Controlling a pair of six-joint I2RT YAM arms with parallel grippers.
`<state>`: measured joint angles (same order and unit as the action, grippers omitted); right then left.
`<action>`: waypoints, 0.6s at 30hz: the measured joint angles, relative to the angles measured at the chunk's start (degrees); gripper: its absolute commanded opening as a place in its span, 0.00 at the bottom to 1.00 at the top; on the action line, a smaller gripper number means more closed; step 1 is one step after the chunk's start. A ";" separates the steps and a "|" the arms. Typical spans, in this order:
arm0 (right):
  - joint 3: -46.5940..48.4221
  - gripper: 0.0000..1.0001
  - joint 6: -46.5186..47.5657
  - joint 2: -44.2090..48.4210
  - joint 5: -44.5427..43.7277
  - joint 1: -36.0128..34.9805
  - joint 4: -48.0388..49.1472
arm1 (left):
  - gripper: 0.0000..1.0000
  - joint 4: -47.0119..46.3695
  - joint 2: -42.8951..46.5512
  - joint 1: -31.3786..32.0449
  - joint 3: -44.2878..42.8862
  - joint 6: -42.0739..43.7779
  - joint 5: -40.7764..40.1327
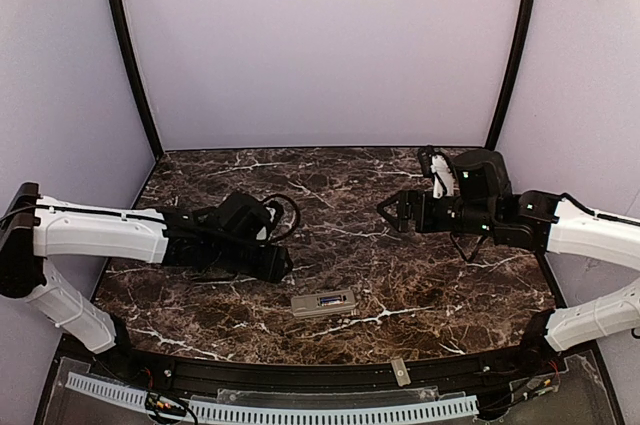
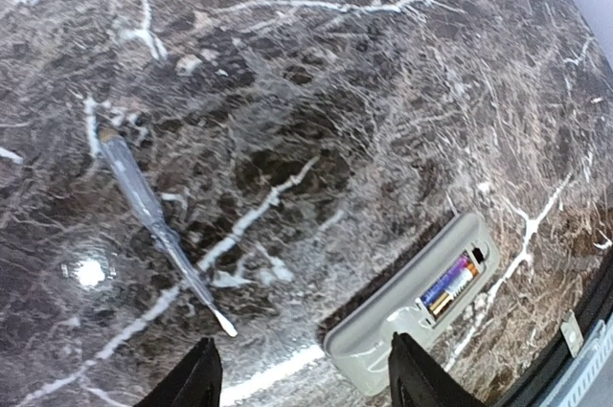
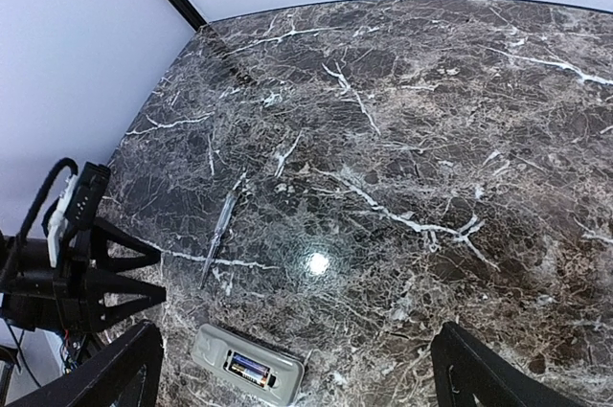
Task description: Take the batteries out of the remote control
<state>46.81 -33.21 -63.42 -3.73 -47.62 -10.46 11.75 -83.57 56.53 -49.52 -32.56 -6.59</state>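
Status: cover is off. The small grey cover piece (image 1: pixel 400 372) lies on the black front rim, well apart from the remote control (image 1: pixel 323 303). The remote lies back-up on the table (image 1: pixel 330 175) near the front edge, between the 2 arms, with its recess exposed. 1 battery (image 2: pixel 448 285) sits in the recess; I can't tell whether a 2nd slot next to it is filled or empty. No loose battery shows on the table, so I judge extraction not started, or 1 cell left at best.

A clear-handled screwdriver (image 2: pixel 158 230) lies on the table just left of the remote, untouched.

Left claw (image 2: pixel 305 383): open, nothing between the fingers, low over the table, pointing right and towards the front, with the remote's near end just ahead of the fingers.

Right claw (image 3: pixel 299 330): wide open, empty, raised well above the table, pointing left towards the remote and well apart from it.
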 measured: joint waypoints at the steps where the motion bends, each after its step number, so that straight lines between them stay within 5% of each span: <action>1: 0.00 0.97 0.02 -0.02 -0.02 0.00 -0.09 | 0.57 1.92 -0.09 0.00 -1.27 0.24 -1.75; 9: 0.02 0.97 0.35 0.00 -0.22 0.00 -0.57 | 0.51 14.47 -6.86 0.00 -10.16 -1.44 -11.85; 18: 0.24 0.97 1.16 0.00 -0.42 0.00 -2.80 | 0.45 17.92 -15.91 0.00 -12.50 -4.35 -12.63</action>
<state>47.05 -32.05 -63.42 -4.14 -47.62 -13.26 29.67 -99.48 56.53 -62.02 -36.91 -19.22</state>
